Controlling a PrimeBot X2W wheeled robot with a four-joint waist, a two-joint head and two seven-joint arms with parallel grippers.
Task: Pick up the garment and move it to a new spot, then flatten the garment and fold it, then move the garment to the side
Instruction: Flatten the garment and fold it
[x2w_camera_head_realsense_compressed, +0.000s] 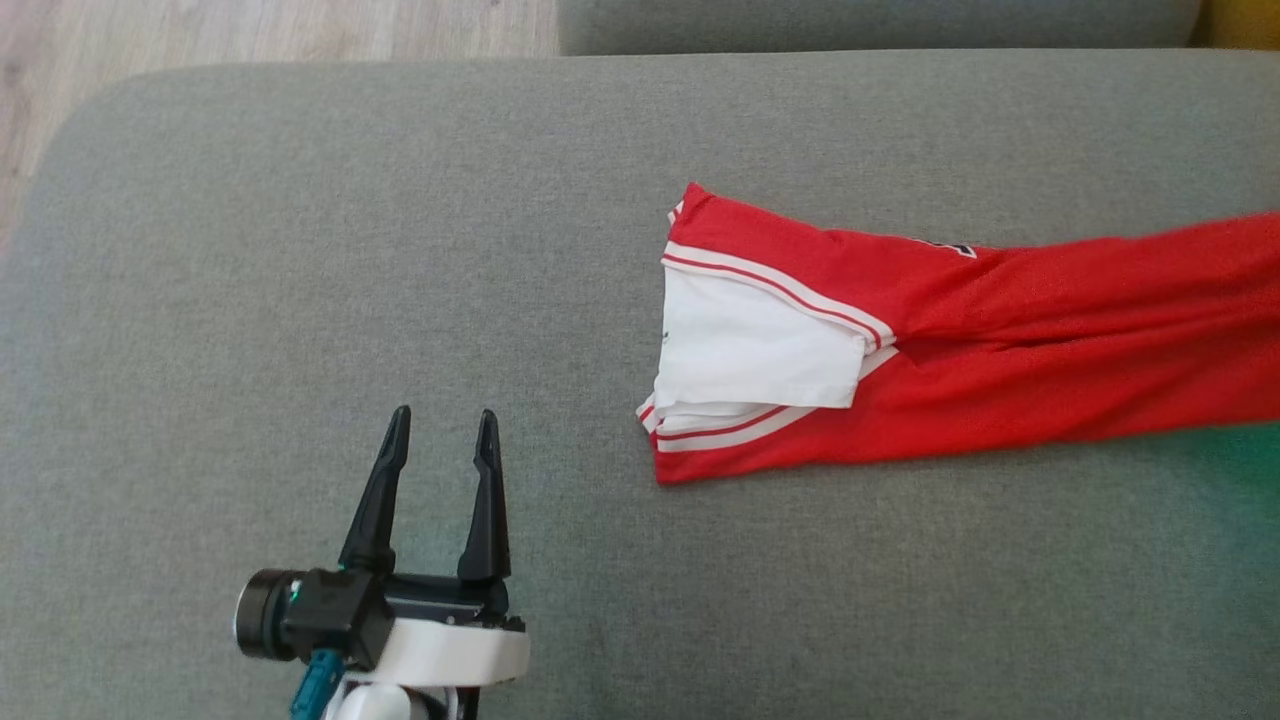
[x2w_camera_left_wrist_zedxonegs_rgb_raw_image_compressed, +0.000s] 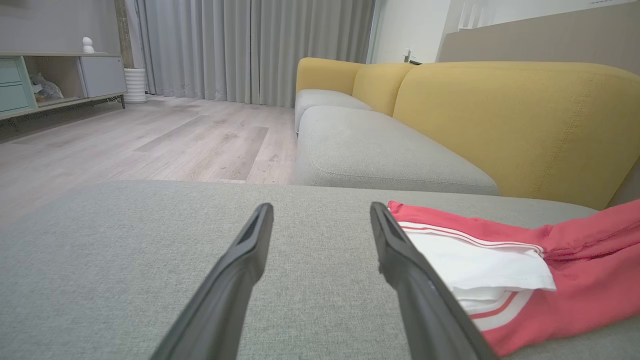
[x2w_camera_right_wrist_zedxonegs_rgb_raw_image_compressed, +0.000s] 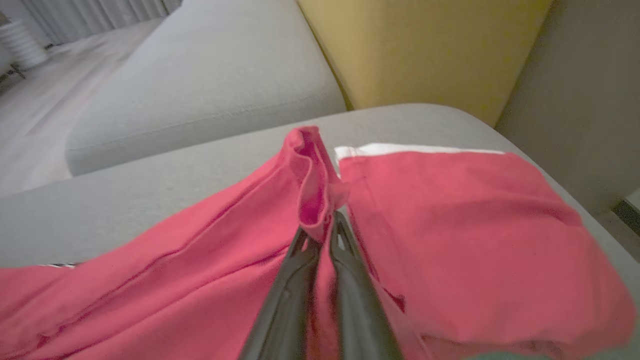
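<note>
garment | right claw pinches red fold | left claw spread, apart from hem

Grey sofa cushion beneath the left gripper; yellow backrest ahead to its right, wood floor, grey curtains far ahead, cabinet ahead-left.

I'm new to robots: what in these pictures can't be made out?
- Head view: the garment runs off the right edge; its far end is cut off.
- Head view: dark print on it is too small to read.
- Right wrist view: the right gripper has its tips buried in pinched cloth.
</note>
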